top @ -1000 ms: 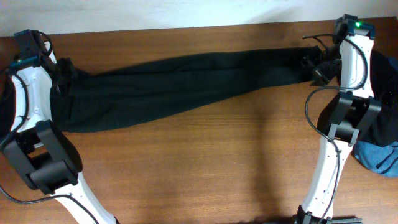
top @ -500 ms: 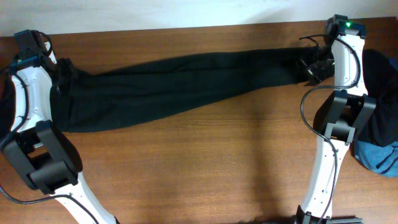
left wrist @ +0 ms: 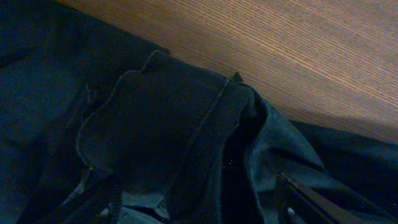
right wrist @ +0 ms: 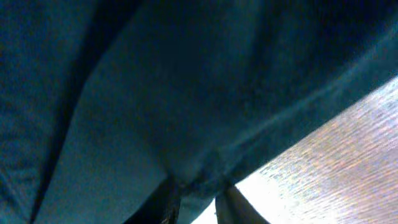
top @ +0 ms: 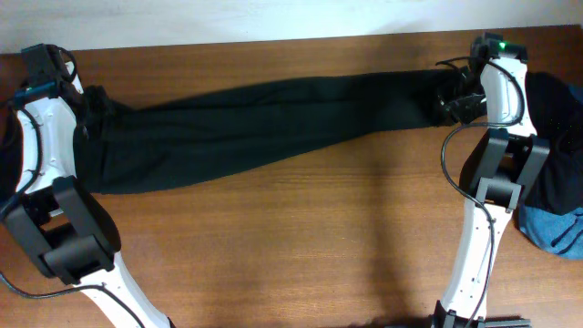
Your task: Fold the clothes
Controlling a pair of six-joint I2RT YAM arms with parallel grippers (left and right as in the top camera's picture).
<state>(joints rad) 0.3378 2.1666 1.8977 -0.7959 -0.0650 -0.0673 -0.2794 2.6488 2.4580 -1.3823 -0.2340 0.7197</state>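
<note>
A long pair of black trousers [top: 273,118] lies stretched across the far part of the wooden table [top: 319,237], waist at the left, leg ends at the right. My left gripper [top: 91,105] is over the waist end. In the left wrist view its fingers [left wrist: 196,202] stand wide apart, with the bunched waistband [left wrist: 161,124] between and under them. My right gripper [top: 448,98] is at the leg ends. In the right wrist view its fingers [right wrist: 196,196] are closing on a fold of the trouser fabric [right wrist: 155,93].
A heap of black clothes [top: 560,137] lies at the right edge behind my right arm, with a blue piece [top: 556,228] below it. More dark fabric shows at the far left edge [top: 7,155]. Bare wood fills the table's near half.
My right gripper has come down onto the leg ends and begun to close on them. The left arm has not moved.
</note>
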